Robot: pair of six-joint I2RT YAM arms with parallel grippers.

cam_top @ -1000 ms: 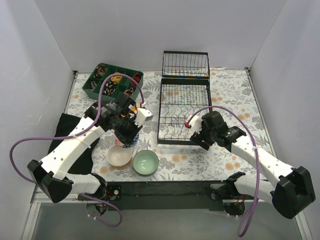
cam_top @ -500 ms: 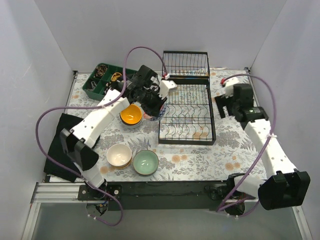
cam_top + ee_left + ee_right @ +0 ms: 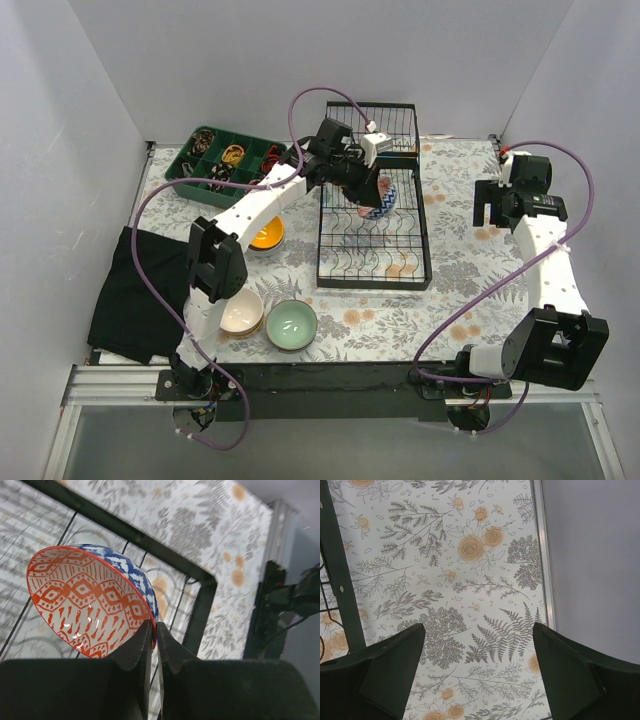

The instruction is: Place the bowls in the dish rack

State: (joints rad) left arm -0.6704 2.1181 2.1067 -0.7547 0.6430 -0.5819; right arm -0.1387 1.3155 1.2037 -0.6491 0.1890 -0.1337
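The left gripper (image 3: 152, 630) clamps the rim of a tilted patterned bowl (image 3: 85, 597), red-and-white inside and blue outside, over the dish rack (image 3: 372, 284) below its fingers. Beside the rack, the right gripper (image 3: 479, 630) hangs over the floral tablecloth (image 3: 470, 555), fingers spread wide. An orange bowl (image 3: 266, 236), a beige bowl (image 3: 238, 312) and a mint bowl (image 3: 291, 324) sit to the left of the rack.

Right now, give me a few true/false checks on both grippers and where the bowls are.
1. The left gripper pinches the patterned bowl by its rim. True.
2. The right gripper is shut. False: it is open and holds nothing.
3. The orange bowl is in the dish rack. False: it sits on the tablecloth, left of the rack.
4. The mint bowl sits beside the beige bowl. True.
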